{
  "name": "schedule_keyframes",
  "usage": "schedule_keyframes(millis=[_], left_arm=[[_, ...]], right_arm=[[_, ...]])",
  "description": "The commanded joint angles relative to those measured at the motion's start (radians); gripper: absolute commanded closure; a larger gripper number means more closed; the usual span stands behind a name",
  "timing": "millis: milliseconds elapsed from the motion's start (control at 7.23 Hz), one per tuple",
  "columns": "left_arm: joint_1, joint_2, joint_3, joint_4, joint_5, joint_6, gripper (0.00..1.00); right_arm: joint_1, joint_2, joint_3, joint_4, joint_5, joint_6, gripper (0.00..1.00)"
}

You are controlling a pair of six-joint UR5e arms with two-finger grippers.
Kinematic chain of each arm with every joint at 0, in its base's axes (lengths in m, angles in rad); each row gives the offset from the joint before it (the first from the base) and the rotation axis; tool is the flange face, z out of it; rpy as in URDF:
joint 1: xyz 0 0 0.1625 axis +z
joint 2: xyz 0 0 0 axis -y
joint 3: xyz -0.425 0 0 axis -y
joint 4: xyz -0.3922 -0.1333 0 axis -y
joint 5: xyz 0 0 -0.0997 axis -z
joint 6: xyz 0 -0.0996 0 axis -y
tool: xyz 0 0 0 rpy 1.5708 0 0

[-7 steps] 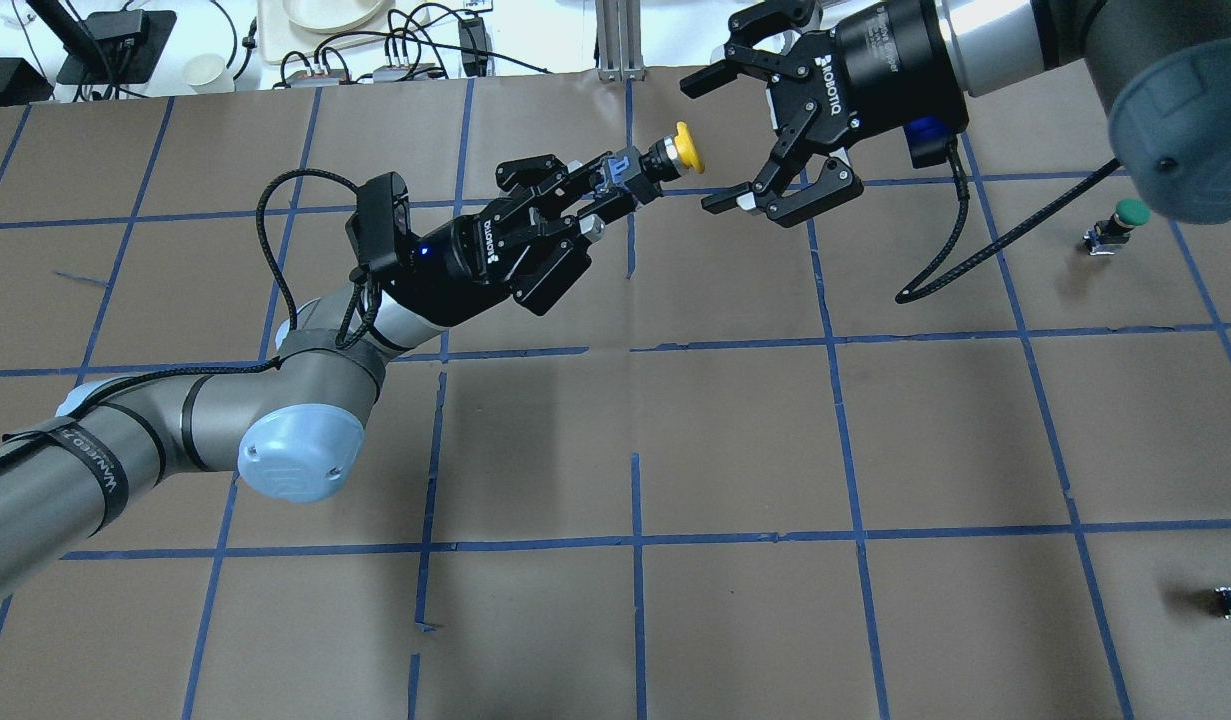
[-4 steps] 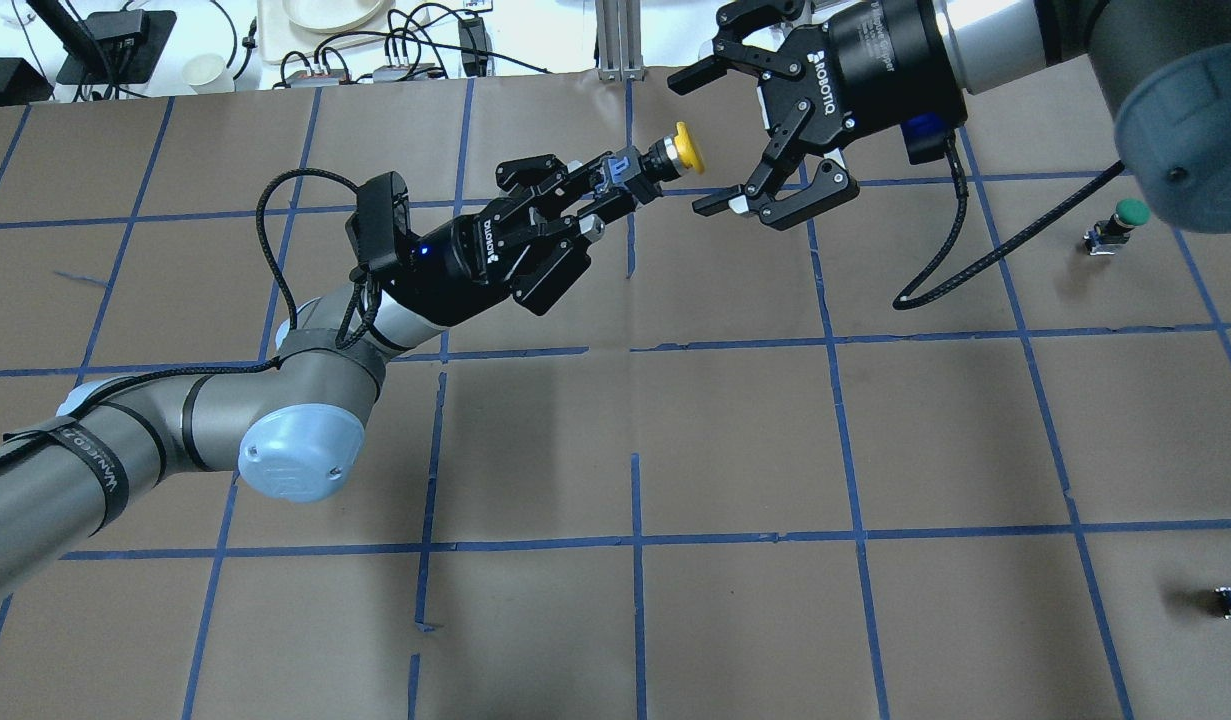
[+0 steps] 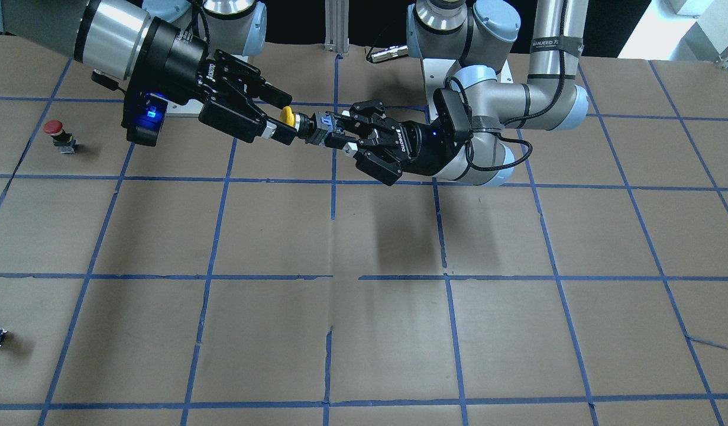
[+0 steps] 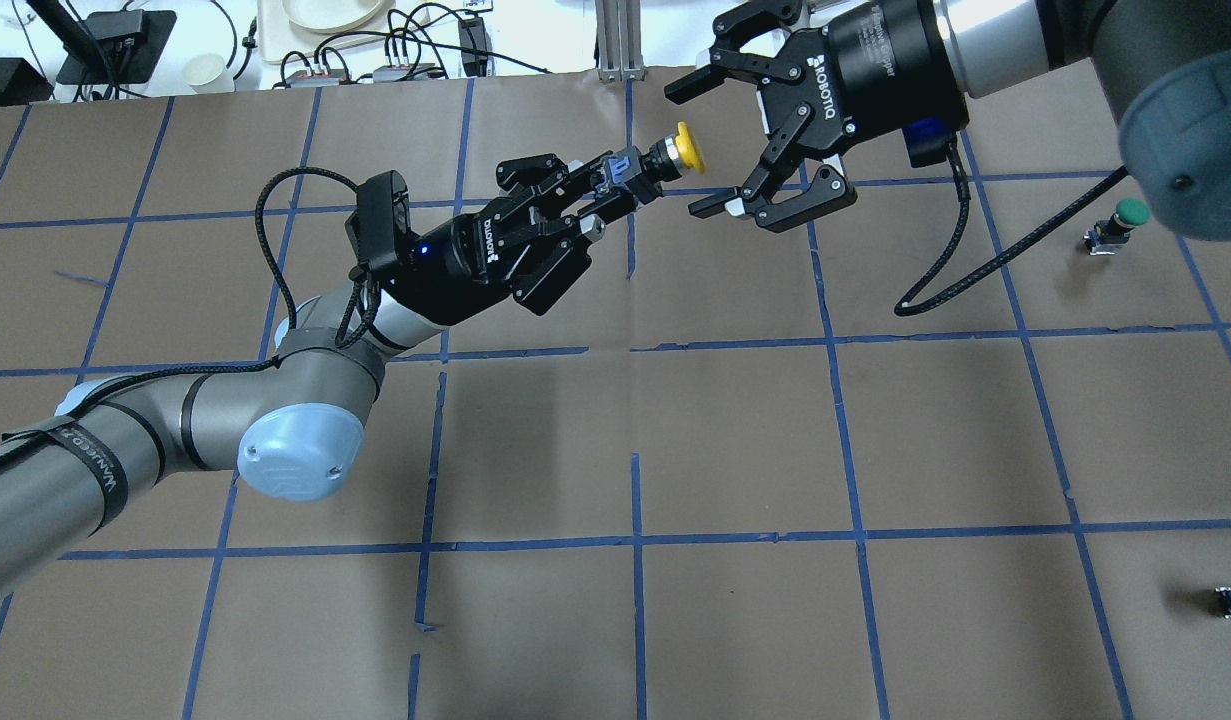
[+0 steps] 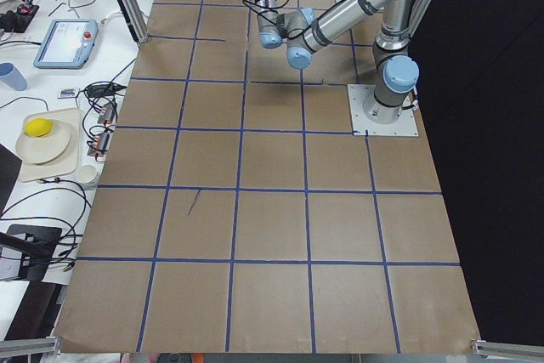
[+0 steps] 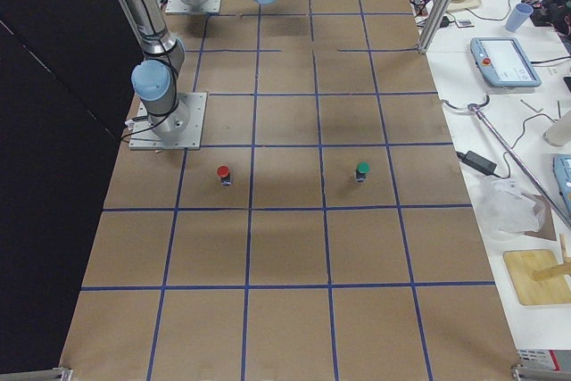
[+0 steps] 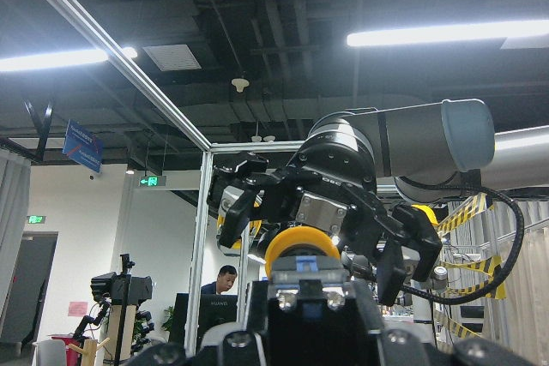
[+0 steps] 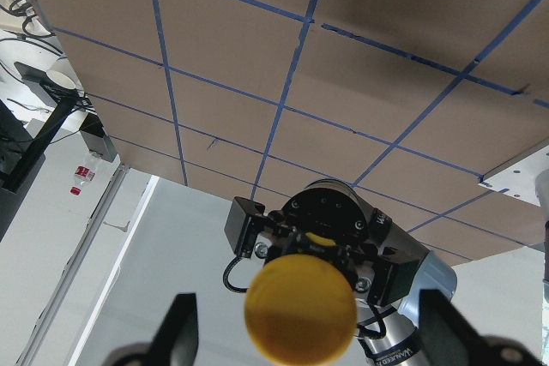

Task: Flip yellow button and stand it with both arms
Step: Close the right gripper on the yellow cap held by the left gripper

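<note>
Left end effector [image 4: 607,190] is clenched on the switch body of the yellow button [image 4: 663,157]. The button is held in the air above the desk [image 4: 735,440], cap pointing at the right end effector [image 4: 686,150]. The right one is spread wide, tips either side of the cap, apparently not touching; hard to be sure from overhead.

Risks:
- Round cap slips or twists if the right clamps off-centre.
- Button drops to the desk if the left lets go before the right grip is firm.
- The two sets of fingers are close and could knock.

Right wrist view shows the cap centred between the spread fingers [image 8: 177,333]. Overhead can't show that height alignment.
</note>
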Motion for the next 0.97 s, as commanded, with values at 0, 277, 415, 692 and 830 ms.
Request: schedule_keyframes(millis=[0,277,415,692,830], left_arm=[[0.0,-0.001,0.003,0.002,-0.001,-0.002,0.95],[0.0,-0.001,0.003,0.002,0.0,-0.002,0.94],[0.001,-0.004,0.003,0.0,0.002,-0.001,0.94],[0.001,-0.004,0.003,0.0,0.002,-0.002,0.92],[0.001,-0.004,0.003,0.0,0.002,-0.002,0.6]], right_arm=[[0.0,0.007,0.0,0.001,0.002,0.002,0.17],[0.0,0.01,0.0,0.001,0.009,0.002,0.62],[-0.001,0.01,0.0,0.001,0.009,0.0,0.72],[-0.001,0.01,0.0,0.001,0.011,0.0,0.82],[-0.001,0.01,0.0,0.001,0.011,0.0,0.84]])
